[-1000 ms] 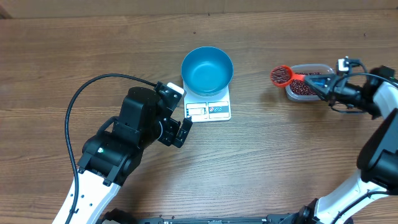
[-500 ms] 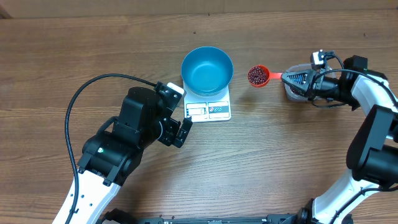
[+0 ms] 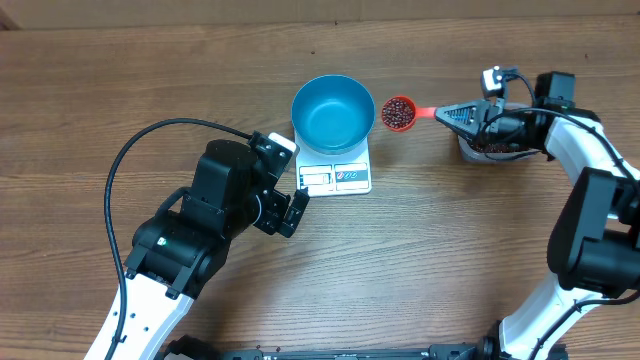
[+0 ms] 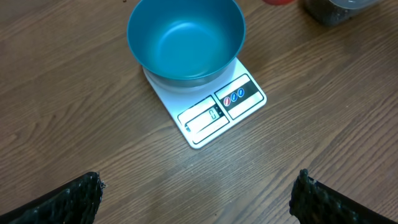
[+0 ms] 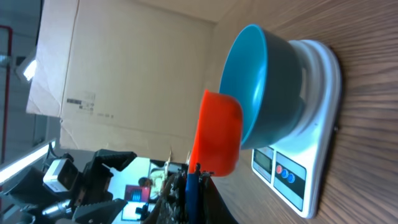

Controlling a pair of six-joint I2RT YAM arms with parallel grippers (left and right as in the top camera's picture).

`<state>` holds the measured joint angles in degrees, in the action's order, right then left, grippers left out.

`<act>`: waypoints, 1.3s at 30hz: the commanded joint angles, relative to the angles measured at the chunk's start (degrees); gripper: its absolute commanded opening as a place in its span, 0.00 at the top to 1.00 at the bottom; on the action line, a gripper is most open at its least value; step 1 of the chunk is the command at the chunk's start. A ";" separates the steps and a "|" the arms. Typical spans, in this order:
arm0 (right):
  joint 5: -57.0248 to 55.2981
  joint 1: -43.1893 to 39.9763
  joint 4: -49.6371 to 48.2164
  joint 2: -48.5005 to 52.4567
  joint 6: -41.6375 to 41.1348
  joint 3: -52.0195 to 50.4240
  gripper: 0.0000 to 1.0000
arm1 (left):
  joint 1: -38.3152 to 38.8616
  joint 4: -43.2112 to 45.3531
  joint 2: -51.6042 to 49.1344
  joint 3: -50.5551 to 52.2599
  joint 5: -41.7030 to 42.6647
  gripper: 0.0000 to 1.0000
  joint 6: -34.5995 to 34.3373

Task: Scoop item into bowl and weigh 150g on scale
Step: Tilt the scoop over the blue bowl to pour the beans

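The right arm (image 3: pixel 575 160) stretches leftward, right gripper (image 3: pixel 450 113) clamped on the scoop (image 3: pixel 418 112) of beans (image 3: pixel 398 113) just beside the bowl (image 3: pixel 333 112). The left gripper (image 4: pixel 199 202) hangs wide open near the scale (image 3: pixel 336 177).

A bright orange-red plastic measuring scoop (image 3: pixel 424 112) is raised above the brown wood-grain bench (image 3: pixel 120 90), near a clear rounded plastic tub (image 3: pixel 468 152).

A brown wood-grain desk (image 3: pixel 100 90) fills the overhead view, its grain running side to side under even light. In the right wrist view, a large cardboard panel (image 5: pixel 130 68) bearing 1 small printed label (image 5: pixel 81 102) stands beyond the desk's edge, with a bright light (image 5: pixel 26 70) glaring beside it.
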<state>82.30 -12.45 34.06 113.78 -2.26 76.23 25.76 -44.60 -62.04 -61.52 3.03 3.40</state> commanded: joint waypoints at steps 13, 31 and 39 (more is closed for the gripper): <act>-6.58 11.23 -21.59 0.35 -22.03 -0.02 0.96 | -0.24 0.22 0.66 -0.46 0.63 0.00 0.90; -24.02 17.53 -32.06 0.35 -10.12 -0.04 0.96 | -0.24 0.22 0.66 -0.46 0.63 0.00 0.90; -24.00 18.08 -31.32 0.35 4.48 -0.04 0.96 | -0.24 0.22 0.66 -0.46 0.61 0.00 0.90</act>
<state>58.43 5.06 2.66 113.86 -6.66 76.05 25.76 -44.58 -62.04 -61.52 3.03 3.40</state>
